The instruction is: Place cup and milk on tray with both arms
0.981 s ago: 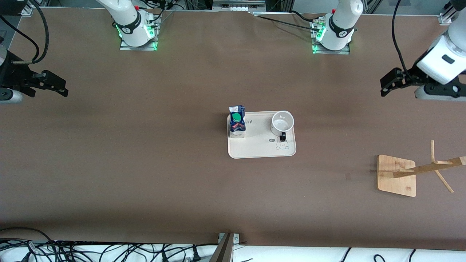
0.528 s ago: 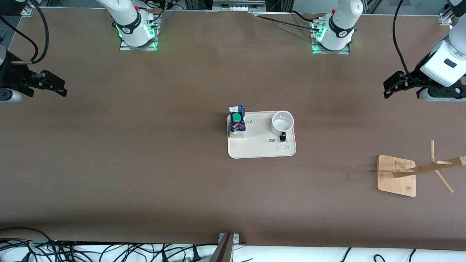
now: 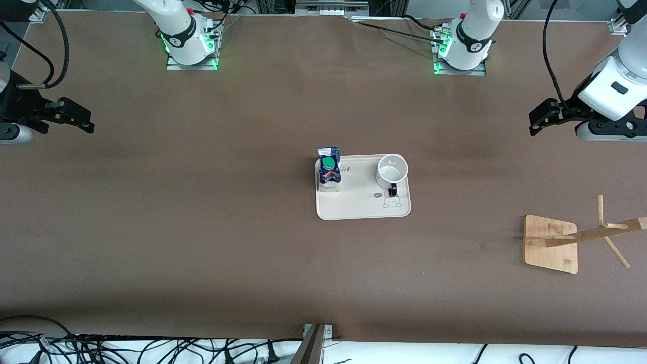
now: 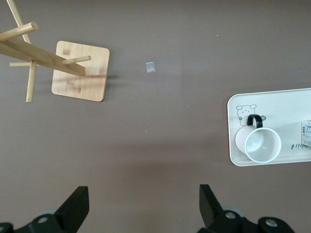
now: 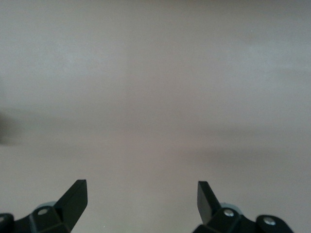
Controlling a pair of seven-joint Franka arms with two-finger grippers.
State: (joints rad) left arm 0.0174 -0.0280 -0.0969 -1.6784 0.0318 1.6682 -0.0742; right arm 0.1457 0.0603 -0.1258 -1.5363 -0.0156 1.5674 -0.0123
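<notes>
- Front view: the white mug with a black loop handle (image 3: 392, 170) and the blue-and-white gable-top milk carton with a green cap (image 3: 329, 169) stand apart on the cream rectangular tray (image 3: 359, 205), mid-counter. My left gripper (image 3: 537, 121) and right gripper (image 3: 86, 123) hang over the counter's ends.
- Left wrist view: my jaws gape, empty; a wooden peg rack (image 4: 58, 65) stands well apart from the tray.
- Right wrist view: my jaws gape, empty, over bare brown counter (image 5: 155, 97).

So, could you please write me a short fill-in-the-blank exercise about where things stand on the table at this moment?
1. The cup and the milk both stand on the ____.
2. The milk's round screw cap is ____ in colour.
3. The left pincer and the right pincer hang over bare table, both ____.
4. The cup's handle is ____ in colour.

Missing words: tray; green; open; black
</notes>
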